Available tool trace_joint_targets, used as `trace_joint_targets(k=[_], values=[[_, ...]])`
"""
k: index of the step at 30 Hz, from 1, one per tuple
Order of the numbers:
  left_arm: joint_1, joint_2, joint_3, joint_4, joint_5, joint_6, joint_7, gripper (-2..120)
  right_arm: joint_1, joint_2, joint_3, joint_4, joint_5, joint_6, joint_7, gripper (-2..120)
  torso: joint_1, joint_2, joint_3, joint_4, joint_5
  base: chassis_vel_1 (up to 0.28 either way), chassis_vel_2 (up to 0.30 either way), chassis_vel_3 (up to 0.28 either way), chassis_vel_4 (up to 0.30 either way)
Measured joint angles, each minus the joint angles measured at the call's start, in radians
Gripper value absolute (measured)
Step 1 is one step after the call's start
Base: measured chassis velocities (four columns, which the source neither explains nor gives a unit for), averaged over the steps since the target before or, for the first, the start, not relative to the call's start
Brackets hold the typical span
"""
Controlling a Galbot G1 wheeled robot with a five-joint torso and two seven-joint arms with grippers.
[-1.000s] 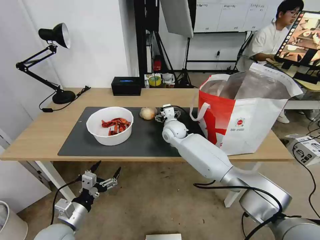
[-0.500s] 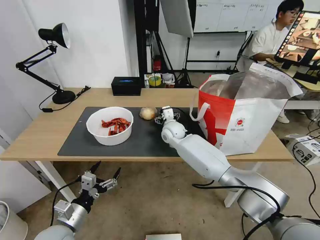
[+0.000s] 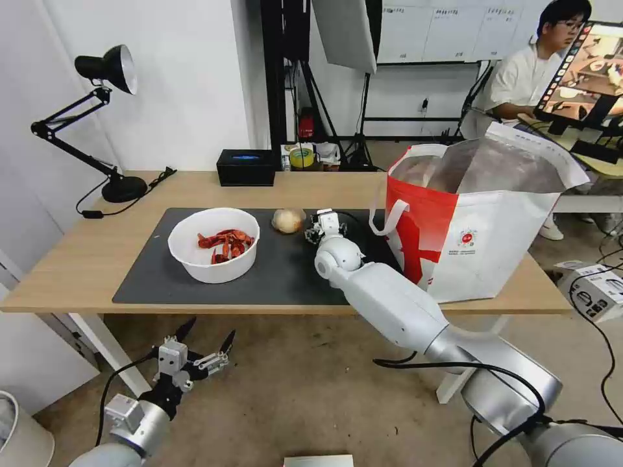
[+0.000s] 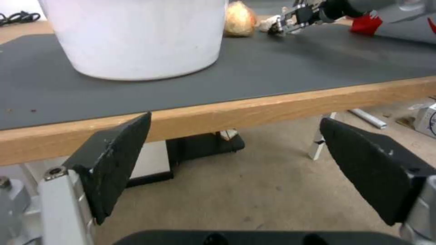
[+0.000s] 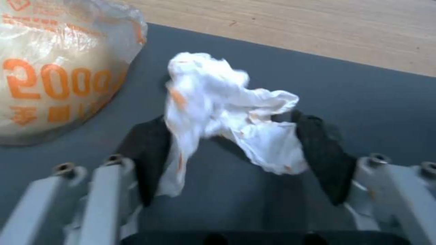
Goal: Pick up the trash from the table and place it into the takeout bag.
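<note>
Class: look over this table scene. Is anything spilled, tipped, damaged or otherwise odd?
Nothing looks spilled or damaged. The white round bowl of red shells sits upright on the dark grey mat, the beige ball beside it. The crumpled white tissue, orange-stained, lies between the right gripper's fingers. The red-and-white bag stands open.

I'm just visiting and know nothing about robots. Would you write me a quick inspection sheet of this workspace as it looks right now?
Surface: light-wood table with a dark grey mat.
Job's things: white bowl of red shells; beige ball; crumpled tissue; red-and-white takeout bag standing open at the robot's right end of the table.
Clutter: black desk lamp; small black box.
Grippers: right gripper on the mat beside the ball, jaws either side of the tissue, not clamped; left gripper below the table edge, jaws open, empty.
Cables: lamp cord on the table; black cables on the right arm.
Surroundings: a seated person at a monitor behind.
</note>
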State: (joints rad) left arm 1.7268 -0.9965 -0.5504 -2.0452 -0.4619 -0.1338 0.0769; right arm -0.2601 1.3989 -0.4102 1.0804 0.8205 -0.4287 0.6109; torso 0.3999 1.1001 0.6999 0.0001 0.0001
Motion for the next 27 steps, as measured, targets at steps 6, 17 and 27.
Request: trace_joint_targets(k=[6,17,27], values=[[0.001,-0.012,0.001,0.0,0.002,-0.001,0.0,100,0.002,-0.005,-0.002,0.001,0.001,0.001,-0.001,43,0.0,0.0,0.0,0.0,0.0,0.0,0.0,0.0,0.0],[0.003,-0.02,0.008,-0.006,0.008,-0.002,0.001,100,-0.019,-0.038,-0.006,0.049,-0.001,0.011,0.001,0,0.0,0.0,0.0,-0.0002,0.0,0.0,0.0,0.0,0.0],[0.009,-0.024,0.006,-0.018,0.011,-0.002,0.001,100,-0.032,-0.074,-0.006,0.086,-0.004,0.066,-0.031,0,0.0,0.0,0.0,-0.0002,0.0,0.0,0.0,0.0,0.0]])
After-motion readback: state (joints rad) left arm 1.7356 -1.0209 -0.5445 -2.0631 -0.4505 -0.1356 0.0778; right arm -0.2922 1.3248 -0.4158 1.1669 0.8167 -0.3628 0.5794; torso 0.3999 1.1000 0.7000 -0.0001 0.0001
